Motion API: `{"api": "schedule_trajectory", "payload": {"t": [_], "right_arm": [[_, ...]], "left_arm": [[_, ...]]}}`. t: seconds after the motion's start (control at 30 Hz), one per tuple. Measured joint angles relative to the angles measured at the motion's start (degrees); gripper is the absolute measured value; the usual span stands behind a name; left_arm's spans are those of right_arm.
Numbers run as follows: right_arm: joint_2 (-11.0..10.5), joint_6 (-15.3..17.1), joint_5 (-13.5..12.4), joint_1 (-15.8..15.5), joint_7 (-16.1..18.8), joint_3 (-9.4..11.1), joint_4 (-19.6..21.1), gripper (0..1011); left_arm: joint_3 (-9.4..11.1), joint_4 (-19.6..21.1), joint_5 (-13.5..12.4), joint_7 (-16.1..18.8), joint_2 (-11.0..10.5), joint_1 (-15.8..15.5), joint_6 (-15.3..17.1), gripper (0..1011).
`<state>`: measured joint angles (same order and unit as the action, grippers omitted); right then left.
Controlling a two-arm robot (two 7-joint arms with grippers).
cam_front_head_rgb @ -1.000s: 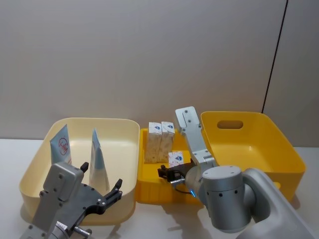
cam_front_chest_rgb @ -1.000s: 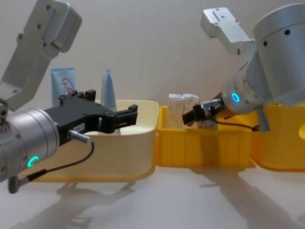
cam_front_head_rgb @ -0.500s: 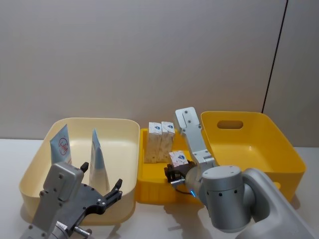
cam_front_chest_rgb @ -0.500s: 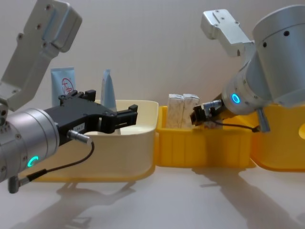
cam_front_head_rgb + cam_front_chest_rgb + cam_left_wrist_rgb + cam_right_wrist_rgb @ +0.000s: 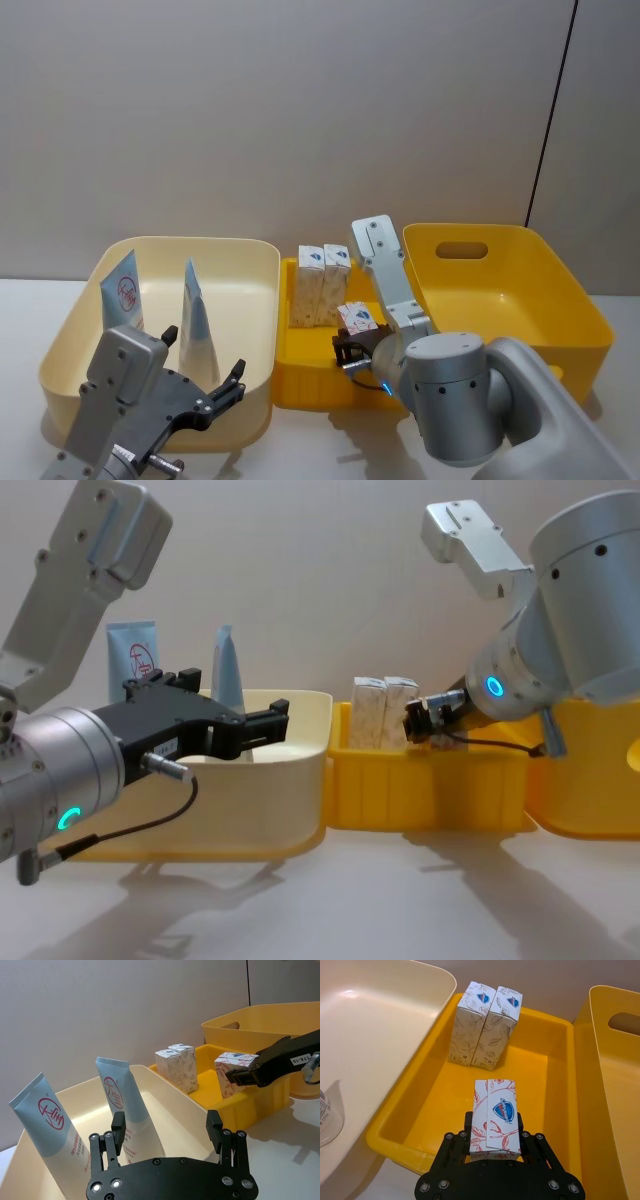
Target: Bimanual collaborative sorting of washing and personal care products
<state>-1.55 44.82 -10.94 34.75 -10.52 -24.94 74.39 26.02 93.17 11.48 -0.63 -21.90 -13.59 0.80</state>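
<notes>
Two pale-blue tubes (image 5: 125, 290) (image 5: 195, 322) with red logos lean upright in the cream bin (image 5: 250, 262); the left wrist view shows them too (image 5: 47, 1125) (image 5: 120, 1105). Two cream-white cartons (image 5: 322, 285) stand side by side at the far end of the small yellow tray (image 5: 300, 385). A third carton (image 5: 495, 1110) is over the tray's near part, with my right gripper (image 5: 494, 1125) shut on its sides. My left gripper (image 5: 166, 1125) hovers open at the cream bin's near side, nothing between its fingers.
A large yellow bin (image 5: 575, 300) with a handle slot stands right of the tray, and the three containers sit in a row touching. Bare white tabletop (image 5: 400, 900) lies in front of them. A plain wall is behind.
My right gripper's fingers have drawn in onto the third carton. The left arm and the tubes have not moved.
</notes>
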Motion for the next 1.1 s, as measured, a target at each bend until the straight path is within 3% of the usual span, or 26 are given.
{"api": "schedule_trajectory", "payload": {"t": [1.1], "right_arm": [[0.00,-0.01,0.00,0.00,-0.01,0.00,-0.05,407]], "left_arm": [[0.00,0.00,0.00,0.00,0.00,0.00,0.00,1004]]}}
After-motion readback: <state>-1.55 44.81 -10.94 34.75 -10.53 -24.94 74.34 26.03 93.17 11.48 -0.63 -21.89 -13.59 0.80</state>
